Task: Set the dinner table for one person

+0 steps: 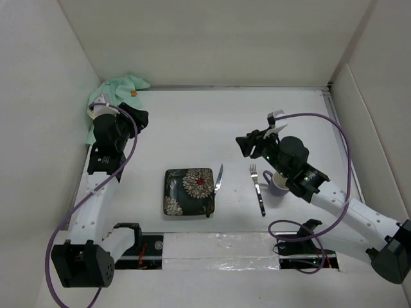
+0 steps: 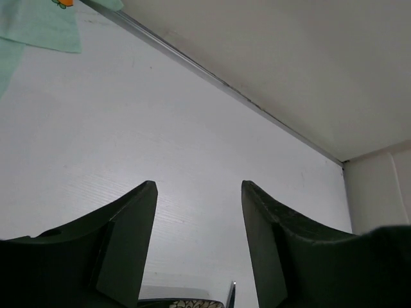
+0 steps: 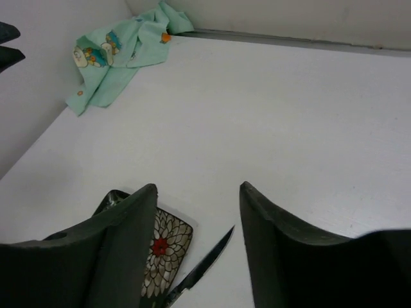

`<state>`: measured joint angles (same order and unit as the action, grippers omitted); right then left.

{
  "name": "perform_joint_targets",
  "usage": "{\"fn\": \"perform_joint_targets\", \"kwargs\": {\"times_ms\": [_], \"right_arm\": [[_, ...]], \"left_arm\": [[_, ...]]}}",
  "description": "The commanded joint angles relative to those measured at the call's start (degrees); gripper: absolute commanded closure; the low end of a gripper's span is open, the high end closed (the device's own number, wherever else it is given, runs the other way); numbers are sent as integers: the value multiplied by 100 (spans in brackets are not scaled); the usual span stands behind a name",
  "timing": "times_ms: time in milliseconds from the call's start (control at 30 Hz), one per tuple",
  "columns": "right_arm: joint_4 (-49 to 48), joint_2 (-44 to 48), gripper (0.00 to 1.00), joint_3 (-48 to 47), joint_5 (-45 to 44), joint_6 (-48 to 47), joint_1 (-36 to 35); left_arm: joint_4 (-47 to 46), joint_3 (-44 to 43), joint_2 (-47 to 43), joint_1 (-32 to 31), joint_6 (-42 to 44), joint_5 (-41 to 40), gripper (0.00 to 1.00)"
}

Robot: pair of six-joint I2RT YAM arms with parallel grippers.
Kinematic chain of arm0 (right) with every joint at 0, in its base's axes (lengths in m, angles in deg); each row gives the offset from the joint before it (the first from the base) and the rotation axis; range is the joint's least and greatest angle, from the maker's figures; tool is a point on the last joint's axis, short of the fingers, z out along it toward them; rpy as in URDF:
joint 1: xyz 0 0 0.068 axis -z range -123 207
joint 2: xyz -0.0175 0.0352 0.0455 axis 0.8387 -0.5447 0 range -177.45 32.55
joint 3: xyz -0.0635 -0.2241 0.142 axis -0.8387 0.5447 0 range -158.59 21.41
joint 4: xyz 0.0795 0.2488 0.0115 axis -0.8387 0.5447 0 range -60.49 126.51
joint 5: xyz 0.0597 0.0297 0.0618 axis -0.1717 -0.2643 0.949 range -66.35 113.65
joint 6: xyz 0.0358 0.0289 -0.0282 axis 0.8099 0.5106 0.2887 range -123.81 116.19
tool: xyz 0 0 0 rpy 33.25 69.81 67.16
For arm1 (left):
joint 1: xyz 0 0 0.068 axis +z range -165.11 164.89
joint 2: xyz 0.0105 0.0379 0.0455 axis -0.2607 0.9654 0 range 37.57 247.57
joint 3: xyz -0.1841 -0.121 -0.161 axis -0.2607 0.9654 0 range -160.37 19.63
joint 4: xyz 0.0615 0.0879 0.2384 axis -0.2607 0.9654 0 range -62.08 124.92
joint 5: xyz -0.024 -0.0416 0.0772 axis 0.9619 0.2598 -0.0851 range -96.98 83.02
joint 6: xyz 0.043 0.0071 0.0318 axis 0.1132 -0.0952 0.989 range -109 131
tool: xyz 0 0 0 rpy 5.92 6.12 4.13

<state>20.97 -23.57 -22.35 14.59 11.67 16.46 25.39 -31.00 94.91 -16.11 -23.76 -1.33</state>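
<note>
Dark fingers (image 3: 122, 244) of the right gripper (image 1: 247, 144) are seen closest to its wrist camera, spread wide with nothing held between them. Below and just ahead of those fingers a black square plate with a floral print (image 3: 160, 247) is laid flat on the dinner table (image 3: 289, 115), and a table knife (image 3: 202, 266) is laid beside it, touching its edge. A metal fork (image 1: 257, 188) is placed under that gripper's wrist, and a lavender mug (image 1: 277, 183) is stood just beside the fork, partly covered by the forearm. The left gripper (image 1: 138, 117) is likewise held open and empty above bare tabletop, with a crumpled mint-green cartoon-print cloth (image 1: 119, 90) bunched in the corner just behind and to its outer side. The setting is judged largely laid out, the cloth being the one item not yet placed. The greatest risk is judged to lie with the mug: should the right arm be lowered or swung sideways, the mug could be tipped or pushed into the fork. If the cloth is meant to go near the plate, it could be dragged across the knife and the neat line spoiled, because loose fabric trails when pinched by one corner. A grasp into the folds could also be missed.
</note>
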Motion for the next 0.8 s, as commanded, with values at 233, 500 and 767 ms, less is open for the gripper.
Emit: {"fn": "perform_joint_targets", "kwargs": {"times_ms": [233,500,767], "right_arm": [[-324,84,100,17,-122,130,142],[-263,-206,100,-105,123,113,142],[-271,-382,46,-158,80,77,142]], "left_arm": [[41,-1448,1691,64,425,-1618,73],[789,-3285,4002,64,1305,-2639,93],[1377,-4612,5629,195,1464,-2825,53]]}}
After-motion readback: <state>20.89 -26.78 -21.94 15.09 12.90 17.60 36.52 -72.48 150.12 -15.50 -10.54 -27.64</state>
